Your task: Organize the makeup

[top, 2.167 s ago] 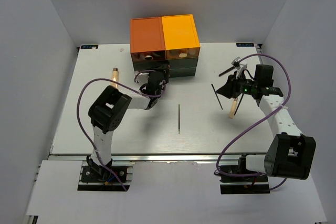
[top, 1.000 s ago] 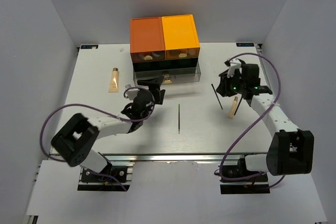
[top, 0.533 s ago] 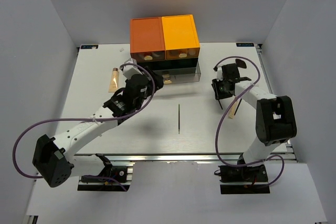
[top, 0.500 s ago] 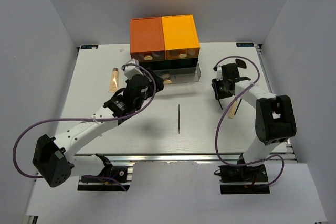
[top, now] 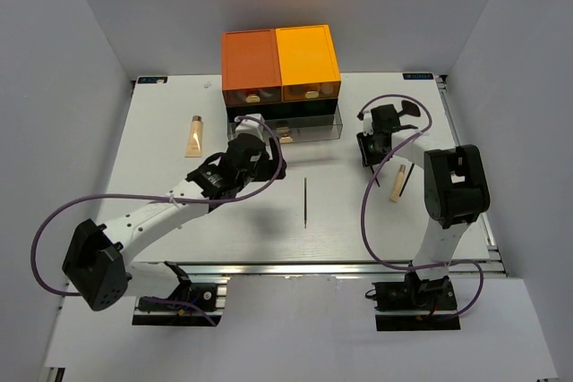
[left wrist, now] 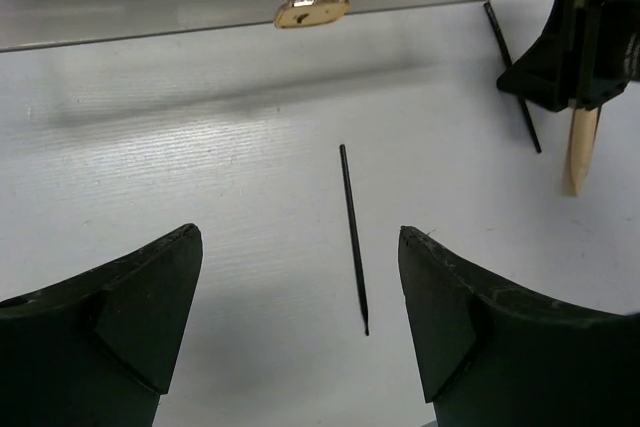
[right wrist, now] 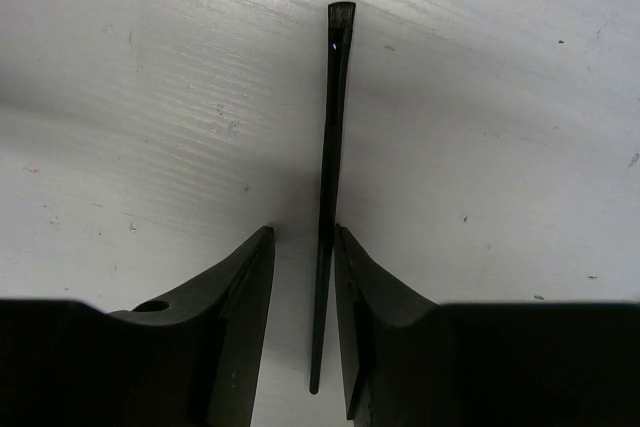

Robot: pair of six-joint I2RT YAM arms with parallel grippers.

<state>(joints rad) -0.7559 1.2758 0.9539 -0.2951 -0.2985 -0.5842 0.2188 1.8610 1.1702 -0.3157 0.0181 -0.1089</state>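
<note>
A robotics lab cell: white table (top: pixel 340 230) boxed by plain grey walls (top: pixel 54 87), arms (top: pixel 152 212) bolted on.

My left arm (top: pixel 152 214) and right arm (top: pixel 439 241) look alike from here: white tubular links between blocky black joint housings. A purple cable (top: pixel 47 230) loops off each one, bulging toward 9 o'clock on the left. The left gripper (left wrist: pixel 298 237) has broad matt-black wedge fingers (left wrist: pixel 110 317). The right gripper (right wrist: pixel 303 237) has the same, with a small round hole at 8 o'clock.
</note>
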